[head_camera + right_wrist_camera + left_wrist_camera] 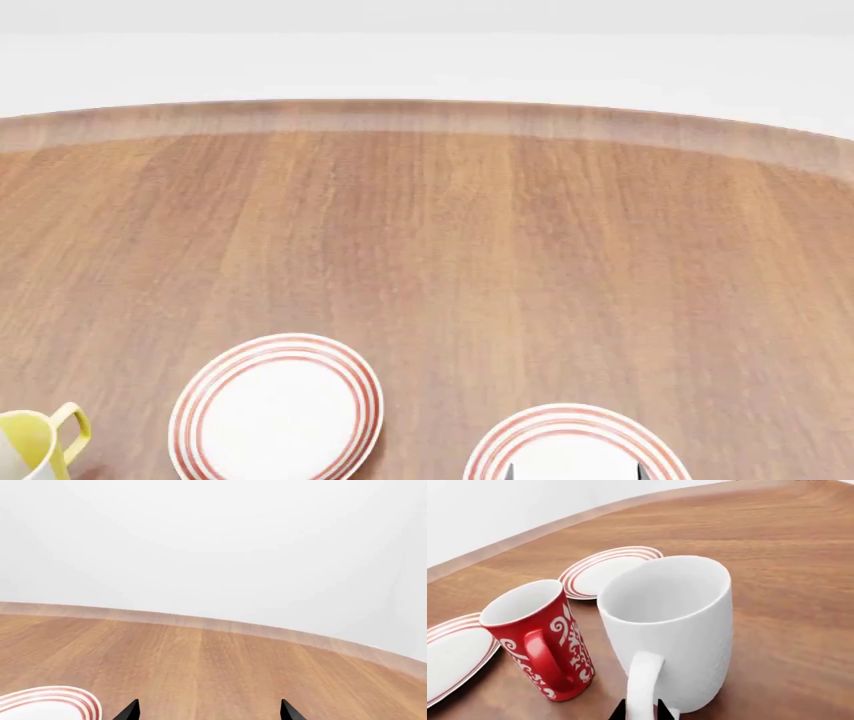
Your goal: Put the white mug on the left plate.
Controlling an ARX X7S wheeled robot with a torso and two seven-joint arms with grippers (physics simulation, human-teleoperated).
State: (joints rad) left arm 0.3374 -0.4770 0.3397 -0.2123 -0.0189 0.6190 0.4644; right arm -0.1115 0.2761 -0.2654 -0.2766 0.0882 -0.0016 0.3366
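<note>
We are seeing the white mug [674, 630] standing upright on the tabletop [787, 555], just beside the red mug [540, 637], with our left fingers [619, 712] closing on either side of its handle. The left plate [276, 410] is sitting bare. Our right fingers [130, 711] are spread apart over the other plate

In the head view we see the left plate [276, 410] at lower left on the table [441, 240], a second plate [574, 445] at lower right, a small mug [34, 445] in the bottom-left corner. In the left wrist view, the white mug [674, 625] stands centre-right, a patterned mug [537, 635] just beside it at lower left.
</note>
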